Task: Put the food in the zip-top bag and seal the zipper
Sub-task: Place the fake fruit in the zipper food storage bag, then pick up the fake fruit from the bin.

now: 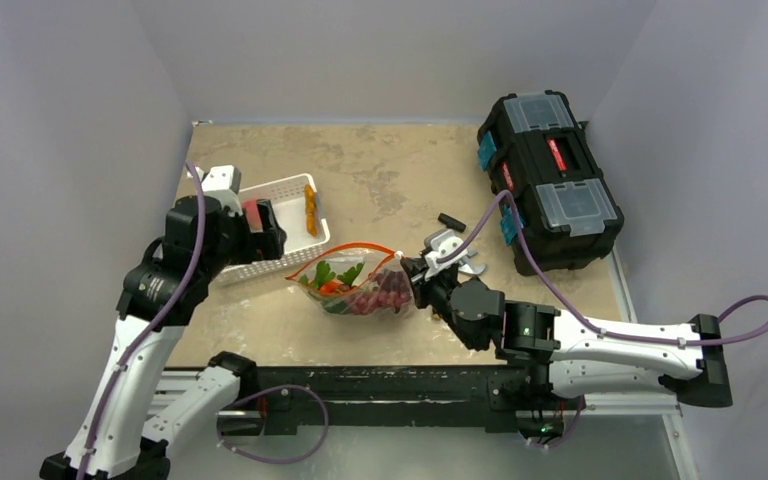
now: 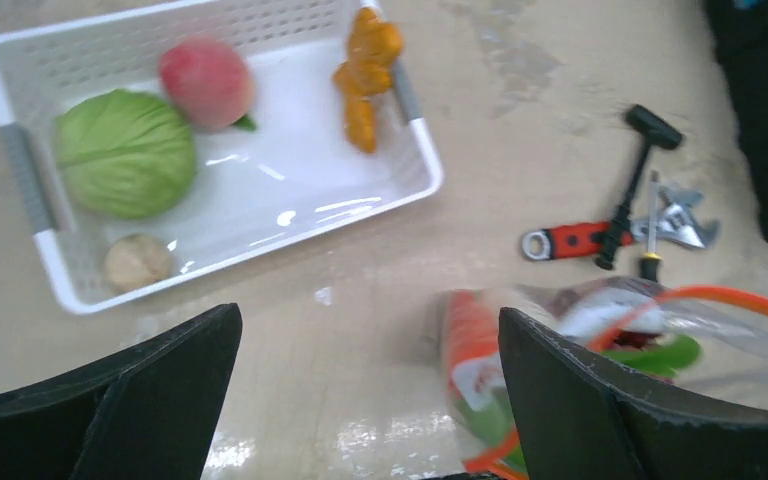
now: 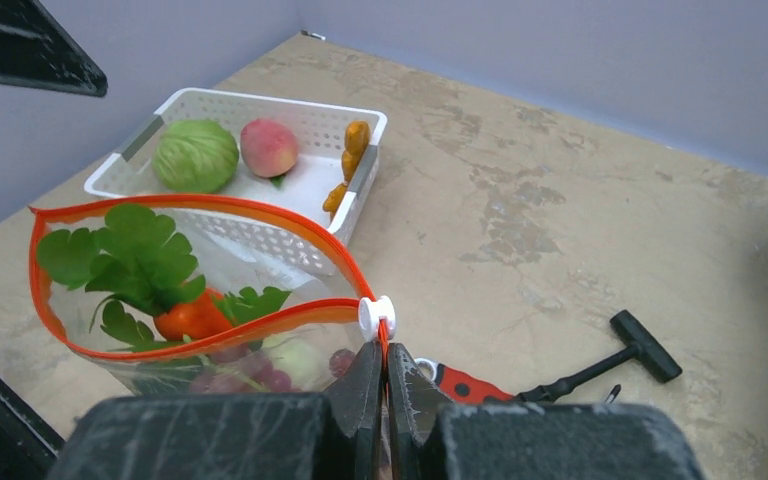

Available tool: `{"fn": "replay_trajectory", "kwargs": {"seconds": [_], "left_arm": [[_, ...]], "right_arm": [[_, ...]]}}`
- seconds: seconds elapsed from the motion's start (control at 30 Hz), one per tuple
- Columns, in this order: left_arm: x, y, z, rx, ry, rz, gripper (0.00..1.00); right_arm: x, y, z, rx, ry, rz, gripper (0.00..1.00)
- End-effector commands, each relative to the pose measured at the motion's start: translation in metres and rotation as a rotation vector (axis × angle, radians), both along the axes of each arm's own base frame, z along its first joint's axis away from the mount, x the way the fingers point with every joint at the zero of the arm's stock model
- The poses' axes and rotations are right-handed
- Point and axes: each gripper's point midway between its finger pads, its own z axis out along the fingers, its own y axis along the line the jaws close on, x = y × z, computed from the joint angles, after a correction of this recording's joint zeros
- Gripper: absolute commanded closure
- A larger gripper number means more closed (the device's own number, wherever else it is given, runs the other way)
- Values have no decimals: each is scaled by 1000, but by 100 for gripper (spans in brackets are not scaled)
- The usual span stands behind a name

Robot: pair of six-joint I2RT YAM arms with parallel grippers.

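Got the zip-top bag (image 1: 355,285) held up over the middle of the table (image 1: 380,170), mouth gaping wide, zipper (image 3: 190,205) spread in a big loop and not sealed. Already inside: leafy greens (image 3: 130,250), a carrot (image 3: 190,318), dark red grapes (image 1: 385,290) down at the bottom, plus something pale green too buried to name.

Right hand (image 3: 385,385) pinched fully shut on the bag's corner, gripping the zipper strip just under the little white slider (image 3: 376,314). Left hand (image 2: 365,335) spread all the way open with nothing in it, hanging over bare table between the white basket (image 2: 260,262) and the bag.

Left in the basket: green cabbage (image 2: 125,152), pink peach (image 2: 205,82) just beside it, a knobbly orange piece (image 2: 365,80) along one short wall, and a small beige round thing (image 2: 138,262) in a corner near the cabbage.

Off beside the bag, on the side away from the basket: a black hammer (image 2: 632,180), a red-handled wrench (image 2: 580,240) and a screwdriver (image 2: 652,225) all in a heap, crossing each other. Black toolbox (image 1: 548,180) with clear lid panels parked at the far right corner of the table, well apart from the bag.
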Motion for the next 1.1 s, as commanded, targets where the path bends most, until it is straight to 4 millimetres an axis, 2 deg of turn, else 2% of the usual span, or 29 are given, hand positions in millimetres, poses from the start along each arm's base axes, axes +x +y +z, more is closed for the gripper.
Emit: {"fn": "replay_trajectory", "kwargs": {"seconds": [0.0, 0.2, 0.37, 0.53, 0.67, 0.77, 0.9, 0.97, 1.07], "left_arm": [[13, 50, -36, 68, 104, 279, 0], [30, 89, -80, 31, 220, 474, 6], [53, 105, -106, 52, 274, 516, 21], [71, 117, -127, 107, 376, 541, 25], [86, 109, -135, 89, 446, 491, 25], [111, 98, -126, 35, 398, 437, 23], [148, 96, -121, 19, 362, 416, 24], [170, 83, -119, -20, 357, 362, 24], [193, 61, -121, -39, 377, 278, 24]], "right_arm": [[4, -11, 18, 146, 30, -75, 100], [2, -7, 14, 167, 51, -65, 100], [1, -11, 15, 196, 61, -70, 100], [2, -22, 15, 246, 75, -106, 100], [2, -26, 15, 266, 79, -118, 100], [2, -26, 15, 269, 80, -118, 100], [2, -23, 17, 269, 88, -115, 100], [1, -22, 18, 275, 91, -111, 100], [1, -21, 21, 289, 97, -110, 100]]}}
